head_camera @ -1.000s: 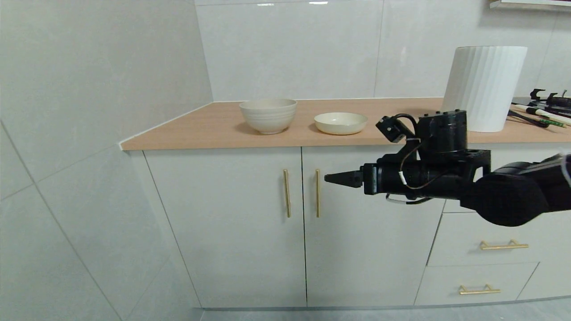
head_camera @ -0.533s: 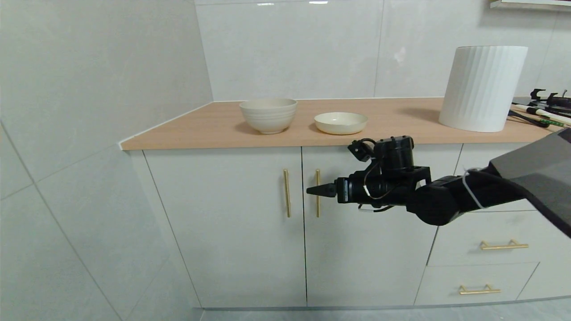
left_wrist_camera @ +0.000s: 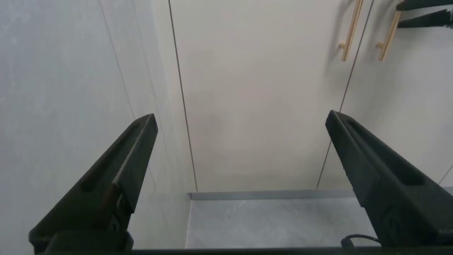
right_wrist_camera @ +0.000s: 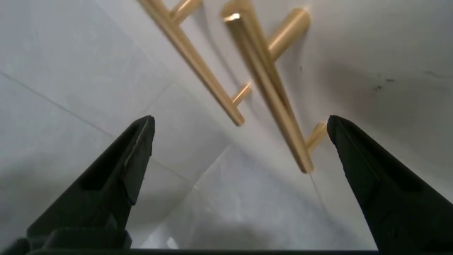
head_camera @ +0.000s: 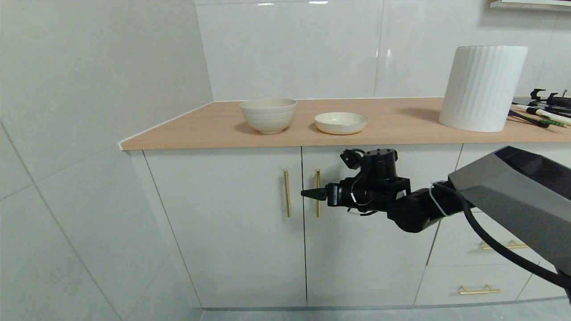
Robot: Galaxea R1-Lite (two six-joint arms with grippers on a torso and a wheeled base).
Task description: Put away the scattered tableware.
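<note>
A deep ribbed cream bowl (head_camera: 268, 115) and a shallow cream dish (head_camera: 341, 122) stand side by side on the wooden countertop (head_camera: 214, 129). Below it, my right gripper (head_camera: 310, 194) is held level in front of the double cabinet doors, its tip just past the right door's gold handle (head_camera: 317, 178), at the seam between the doors. In the right wrist view that gripper (right_wrist_camera: 241, 177) is open, with the near handle (right_wrist_camera: 272, 92) lying between the two fingers and the other door's handle (right_wrist_camera: 195, 60) beside it. My left gripper (left_wrist_camera: 241, 177) is open and holds nothing, low down and facing the cabinet's left door and the floor.
A tall white ribbed container (head_camera: 484, 87) stands at the counter's right, with dark utensils (head_camera: 542, 111) beyond it. Drawers with gold pulls (head_camera: 504, 245) lie right of the doors. A tiled wall closes in the left side.
My right arm has reached leftward and slightly down, from beside the counter edge to the cabinet door handles. The bowl and dish have not moved.
</note>
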